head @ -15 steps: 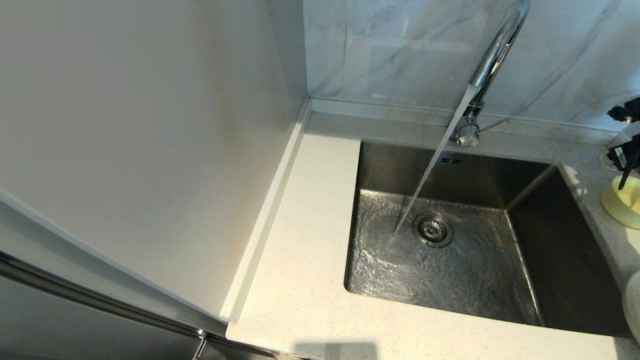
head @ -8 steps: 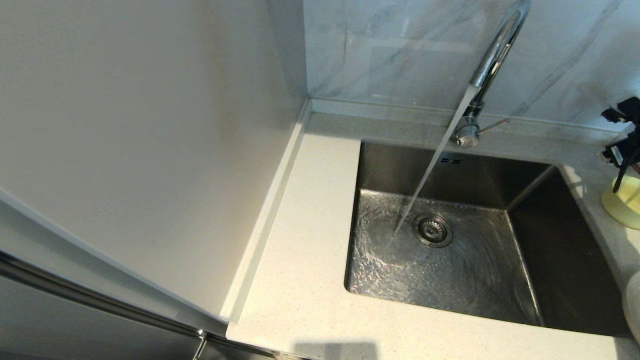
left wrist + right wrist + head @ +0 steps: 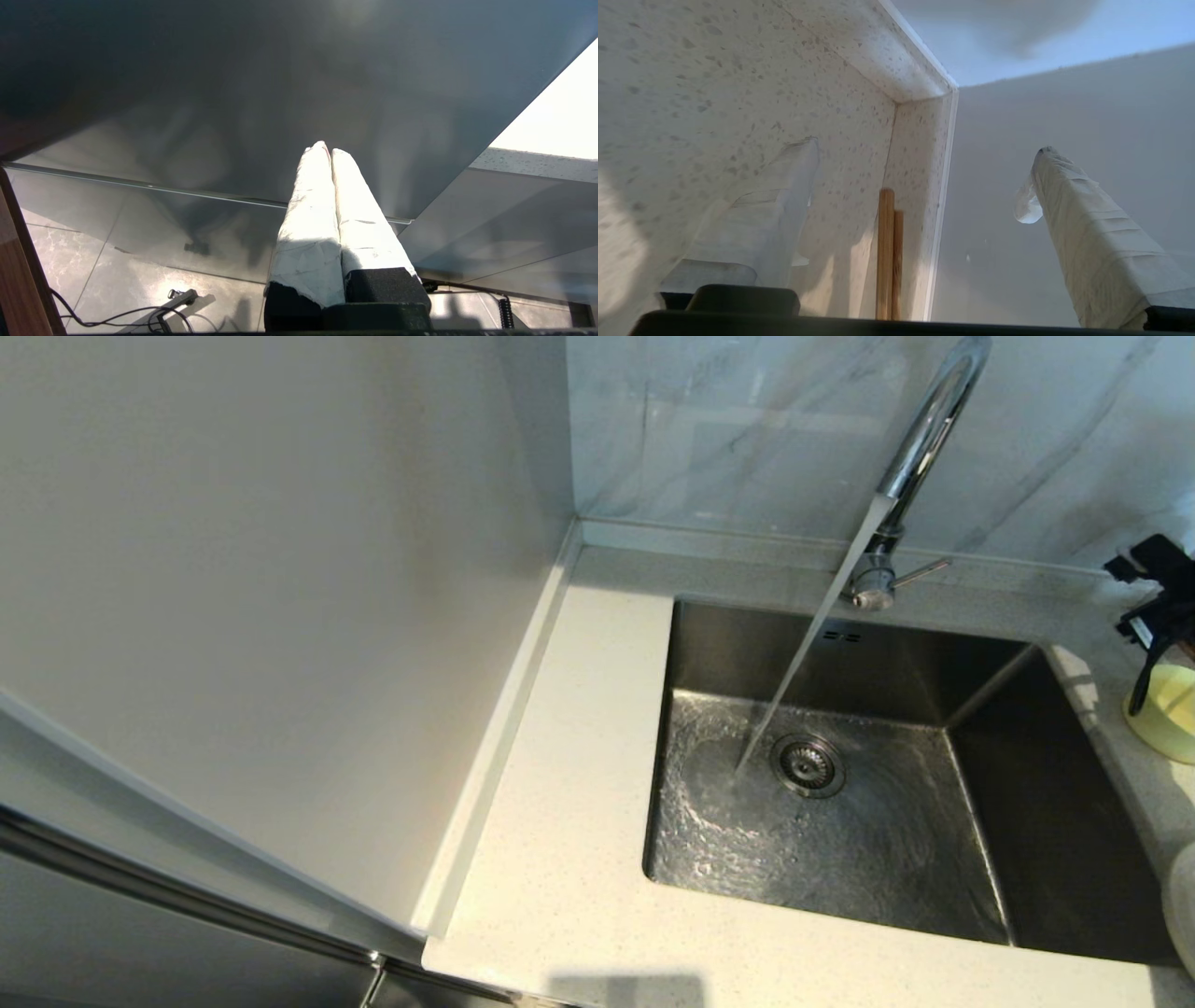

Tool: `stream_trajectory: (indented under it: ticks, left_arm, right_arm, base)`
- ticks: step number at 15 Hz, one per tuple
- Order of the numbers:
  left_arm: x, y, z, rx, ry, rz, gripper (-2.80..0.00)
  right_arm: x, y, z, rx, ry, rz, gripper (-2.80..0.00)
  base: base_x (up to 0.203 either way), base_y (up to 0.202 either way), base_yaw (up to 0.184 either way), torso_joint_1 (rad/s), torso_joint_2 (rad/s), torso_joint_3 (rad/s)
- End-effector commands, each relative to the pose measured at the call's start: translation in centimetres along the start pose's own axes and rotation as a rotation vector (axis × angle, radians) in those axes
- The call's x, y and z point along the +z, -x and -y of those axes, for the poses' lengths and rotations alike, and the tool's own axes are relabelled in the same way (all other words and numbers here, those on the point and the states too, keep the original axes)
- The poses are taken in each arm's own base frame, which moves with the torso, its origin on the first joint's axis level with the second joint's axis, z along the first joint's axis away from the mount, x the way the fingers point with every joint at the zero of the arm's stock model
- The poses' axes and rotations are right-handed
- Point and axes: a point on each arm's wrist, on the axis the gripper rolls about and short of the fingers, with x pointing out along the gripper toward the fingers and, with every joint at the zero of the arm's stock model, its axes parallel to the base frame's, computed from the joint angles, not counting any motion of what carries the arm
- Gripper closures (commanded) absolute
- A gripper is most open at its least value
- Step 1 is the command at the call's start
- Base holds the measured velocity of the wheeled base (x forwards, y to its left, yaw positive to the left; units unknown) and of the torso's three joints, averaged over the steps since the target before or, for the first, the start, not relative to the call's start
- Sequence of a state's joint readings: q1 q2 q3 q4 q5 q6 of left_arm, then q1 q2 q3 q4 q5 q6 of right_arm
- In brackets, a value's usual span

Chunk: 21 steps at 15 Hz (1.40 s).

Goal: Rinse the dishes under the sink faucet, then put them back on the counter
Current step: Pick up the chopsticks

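- Left gripper (image 3: 325,151): jaws pressed together, nothing between them; parked down beside the cabinet front, well away from the sink, so idle. Not seen in head view.
- Surface (image 3: 569,784): 1 speckled stone top, wrapping the basin; bare strip on the robot's left side.
- Sink (image 3: 840,663): 1 basin, 1 drain strainer (image 3: 808,765), 2 overflow slots. No dish in it yet.
- Faucet (image 3: 920,439): 1 gooseneck, 1 side lever (image 3: 922,569). Water stream (image 3: 803,653) is running and lands just beside the strainer, prob. left on ready for rinsing.
- Right gripper (image 3: 924,154): jaws wide apart, empty, aimed at the surface's back corner; 2 wooden sticks (image 3: 887,252) lie between and beyond the jaws, maybe chopsticks, hard to tell.
- Bowl (image 3: 1167,709): 1 pale-yellow, on the surface just below the right gripper, not gripped. Looks like approach for pickup.
- Plate (image 3: 1181,905): 1 cream rim at the edge, nearer the robot than the jaws, untouched.
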State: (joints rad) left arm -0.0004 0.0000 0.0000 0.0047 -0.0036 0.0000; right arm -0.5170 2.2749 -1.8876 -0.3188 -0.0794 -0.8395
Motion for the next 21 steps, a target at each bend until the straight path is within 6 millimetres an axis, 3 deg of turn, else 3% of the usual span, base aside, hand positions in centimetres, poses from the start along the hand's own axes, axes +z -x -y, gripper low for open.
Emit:
stream_trajectory:
  ticks: [1,15,16,21]
  left_arm:
    - [0.0,0.0,0.0,0.001,0.000,0.000,0.00]
    - [0.0,0.0,0.0,0.000,0.000,0.000,0.00]
    - [0.0,0.0,0.0,0.001,0.000,0.000,0.00]
    - [0.0,0.0,0.0,0.001,0.000,0.000,0.00]
  right_arm:
    - [-0.7,-0.6,-0.8,0.002,0.022,-0.003,-2.80]
    - [-1.6,-1.9,0.0,-0.095,0.125,0.011,-2.80]
    - [-1.6,-1.8,0.1,-0.097,0.129,0.011,0.00]
    - [-1.5,-1.7,0.2,-0.098,0.129,0.012,0.00]
  base:
    - [0.000,0.000,0.000,0.000,0.00,0.000]
    - [0.000,0.000,0.000,0.000,0.00,0.000]
    - [0.000,0.000,0.000,0.000,0.00,0.000]
    - [0.000,0.000,0.000,0.000,0.00,0.000]
